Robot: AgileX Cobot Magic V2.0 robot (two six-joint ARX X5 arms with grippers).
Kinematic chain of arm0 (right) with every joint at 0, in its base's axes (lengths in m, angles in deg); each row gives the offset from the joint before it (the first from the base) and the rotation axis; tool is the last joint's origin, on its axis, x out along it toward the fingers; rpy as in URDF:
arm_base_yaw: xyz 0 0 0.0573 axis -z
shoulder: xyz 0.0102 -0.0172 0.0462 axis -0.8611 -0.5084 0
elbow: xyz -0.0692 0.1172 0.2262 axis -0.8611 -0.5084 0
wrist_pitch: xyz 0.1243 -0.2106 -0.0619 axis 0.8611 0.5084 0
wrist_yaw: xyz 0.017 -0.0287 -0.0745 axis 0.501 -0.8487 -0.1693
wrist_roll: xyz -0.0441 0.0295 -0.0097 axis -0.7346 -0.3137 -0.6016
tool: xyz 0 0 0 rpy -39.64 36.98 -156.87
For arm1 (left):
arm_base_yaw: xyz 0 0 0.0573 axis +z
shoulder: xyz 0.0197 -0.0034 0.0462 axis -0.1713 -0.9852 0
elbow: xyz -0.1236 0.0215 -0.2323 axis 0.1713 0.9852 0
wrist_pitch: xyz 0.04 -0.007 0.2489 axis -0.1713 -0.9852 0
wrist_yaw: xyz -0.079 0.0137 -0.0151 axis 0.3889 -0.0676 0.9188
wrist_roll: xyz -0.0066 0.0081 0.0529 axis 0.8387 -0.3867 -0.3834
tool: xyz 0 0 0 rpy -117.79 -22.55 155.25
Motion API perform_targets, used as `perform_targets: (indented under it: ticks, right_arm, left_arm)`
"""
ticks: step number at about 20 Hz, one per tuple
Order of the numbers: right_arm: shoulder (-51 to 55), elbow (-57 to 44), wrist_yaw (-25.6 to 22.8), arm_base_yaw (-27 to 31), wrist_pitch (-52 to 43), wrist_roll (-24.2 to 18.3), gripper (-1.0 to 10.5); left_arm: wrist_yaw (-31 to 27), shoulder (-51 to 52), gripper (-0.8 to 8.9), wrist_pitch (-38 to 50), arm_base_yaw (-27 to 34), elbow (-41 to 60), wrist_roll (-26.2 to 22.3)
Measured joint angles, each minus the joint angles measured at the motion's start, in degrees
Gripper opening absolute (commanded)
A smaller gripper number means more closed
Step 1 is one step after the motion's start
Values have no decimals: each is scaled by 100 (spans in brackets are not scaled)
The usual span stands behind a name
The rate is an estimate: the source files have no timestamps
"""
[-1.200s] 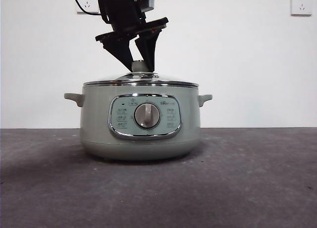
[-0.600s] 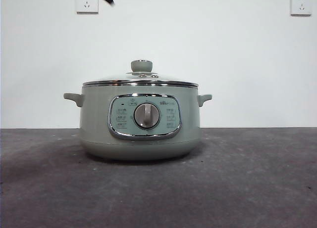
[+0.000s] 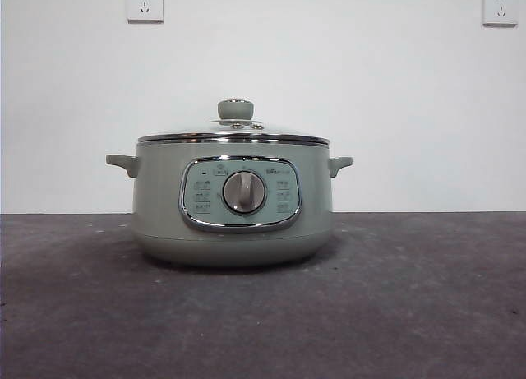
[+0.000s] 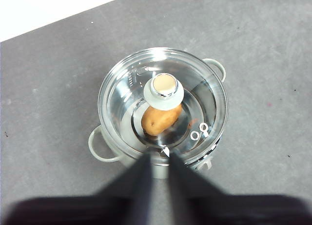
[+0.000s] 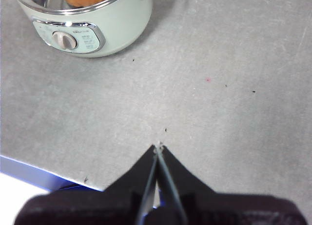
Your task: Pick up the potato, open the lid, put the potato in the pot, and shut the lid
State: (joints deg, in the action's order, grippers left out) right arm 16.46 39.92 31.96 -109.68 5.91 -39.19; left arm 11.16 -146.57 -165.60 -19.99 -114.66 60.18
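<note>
The sage-green pot (image 3: 234, 231) stands mid-table with its dial facing the front camera. The glass lid (image 3: 189, 136) sits flat on the pot, green knob (image 3: 235, 109) on top. Seen from above through the glass, the golden-brown potato (image 4: 158, 121) lies inside the pot, partly hidden under the knob (image 4: 164, 88). My left gripper (image 4: 158, 156) hangs high above the pot, open and holding nothing. Off to the side above bare table, my right gripper (image 5: 157, 148) is shut and empty, with the pot (image 5: 117, 25) far from it. Neither arm shows in the front view.
The grey table (image 3: 411, 297) spreads around the pot on all sides. Its near edge (image 5: 44, 178) shows close to the right gripper. Two wall sockets (image 3: 145, 2) (image 3: 500, 6) sit high on the white back wall.
A second ago an open gripper stood around the lid's knob. It has risen out of the front view. The lid stays seated on the pot.
</note>
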Motion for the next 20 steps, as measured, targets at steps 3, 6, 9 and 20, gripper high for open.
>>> perform_targets:
  ticks: [3,6,9,20]
  right_arm:
    - [0,0,-4,0,0,0,2]
    - [0,0,-13,0,0,0,2]
    - [0,0,-13,0,2,0,2]
    - [0,0,-13,0,0,0,2]
  left_arm:
    - [0,-20,-3,0,0,0,66]
    - [-24,-31,-3,0,39,0,-13]
    - [-142,-11,-3,0,151,11,-634]
    - [-796,4398,-3,2498,2079,6876,-1132]
